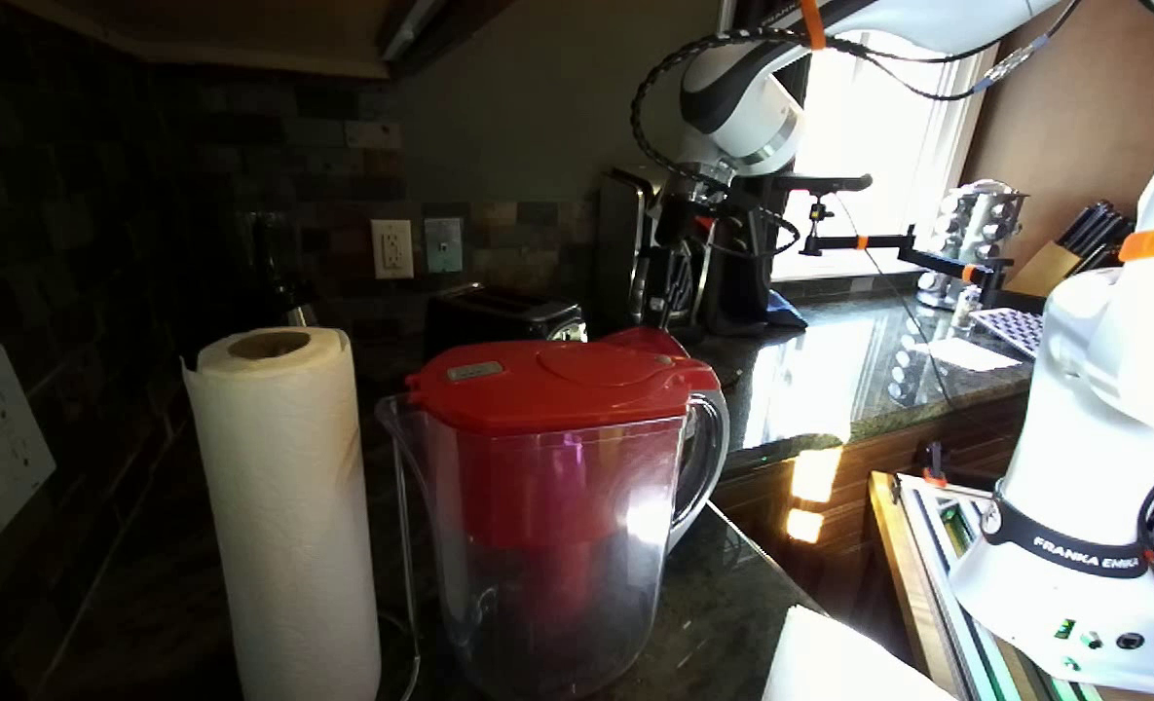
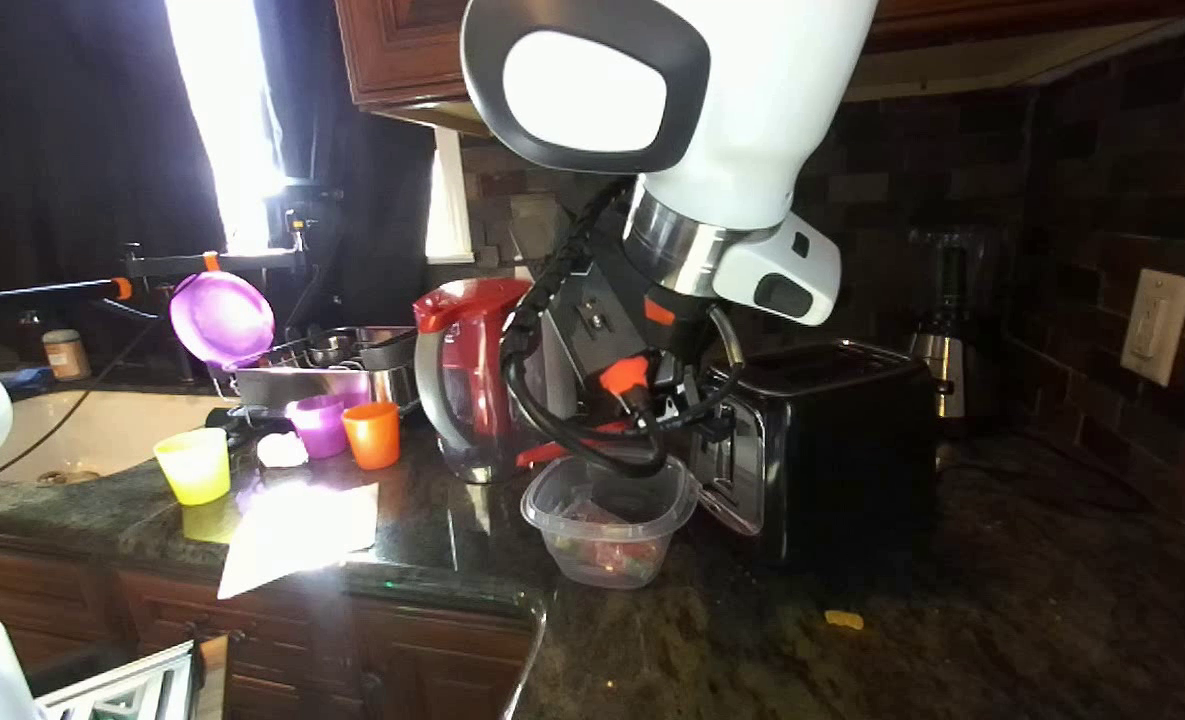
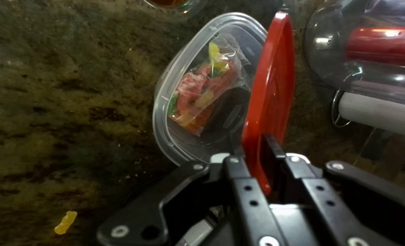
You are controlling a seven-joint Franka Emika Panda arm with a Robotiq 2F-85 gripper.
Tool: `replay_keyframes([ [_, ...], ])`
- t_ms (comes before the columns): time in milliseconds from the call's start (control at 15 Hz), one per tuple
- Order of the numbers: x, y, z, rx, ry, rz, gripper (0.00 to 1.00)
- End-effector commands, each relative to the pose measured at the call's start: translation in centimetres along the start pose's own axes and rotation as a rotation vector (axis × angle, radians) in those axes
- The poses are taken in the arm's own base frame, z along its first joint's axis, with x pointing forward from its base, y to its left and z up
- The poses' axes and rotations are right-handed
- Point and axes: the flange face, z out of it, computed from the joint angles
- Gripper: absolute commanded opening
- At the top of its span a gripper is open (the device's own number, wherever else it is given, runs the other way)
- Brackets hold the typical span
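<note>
Red plastic lid [image 3: 274, 85], thin and round-cornered: you have it clamped in your black two-fingered gripper [image 3: 253, 143], one fingertip against each face, right of centre in the wrist view. It shows nearly edge-on, running from the lower middle toward the top of the frame. Note that it overlaps the right-hand part of a clear plastic tub [image 3: 160, 112] with rounded corners, upper middle of the same frame; from these angles you cannot tell whether lid and tub touch. Inside the tub you find a clear plastic bag of red, yellow and green candy [image 3: 195, 92]. One small yellow gummy piece [image 3: 65, 222] lies at lower left, on dark mottled stone counter [image 3: 52, 136].

At the upper right you have a clear plastic pitcher with a red top [image 3: 366, 54]; below it in the frame, a white paper towel roll [image 3: 380, 111]. In an exterior view, a glossy black toaster [image 2: 842, 450] stands right of centre, beside the tub. Farther back, left of centre in that frame, you can record a yellow cup [image 2: 195, 467], an orange cup [image 2: 372, 436] and a purple cup [image 2: 319, 427], near a silver metal rack [image 2: 292, 385]. Farthest, in an exterior view, you see a bright window [image 1: 888, 146] at upper right.
</note>
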Motion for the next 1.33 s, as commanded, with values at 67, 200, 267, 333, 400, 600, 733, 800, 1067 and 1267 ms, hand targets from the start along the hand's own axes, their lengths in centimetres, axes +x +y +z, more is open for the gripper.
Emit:
replay_keyframes([
  [67,0.5,0.5,1.3,0.058,-0.018,-0.002,0.08],
  [200,0.7,0.4,1.8,0.072,-0.021,-0.001,0.16],
  [267,0.8,0.4,2.0,0.078,-0.022,0.000,0.26],
  [333,0.8,0.4,2.3,0.082,-0.024,0.000,0.30],
  [400,0.9,0.4,2.5,0.084,-0.028,-0.002,0.29],
  [600,1.0,0.3,3.0,0.096,-0.033,-0.007,0.00],
  [733,0.9,0.2,3.0,0.109,-0.036,-0.011,0.04],
  [800,0.9,0.2,2.9,0.116,-0.037,-0.015,0.04],
  [1067,0.5,-0.2,1.1,0.162,-0.058,-0.044,0.04],
  [1267,0.3,-0.2,-1.1,0.186,-0.058,-0.056,0.04],
])
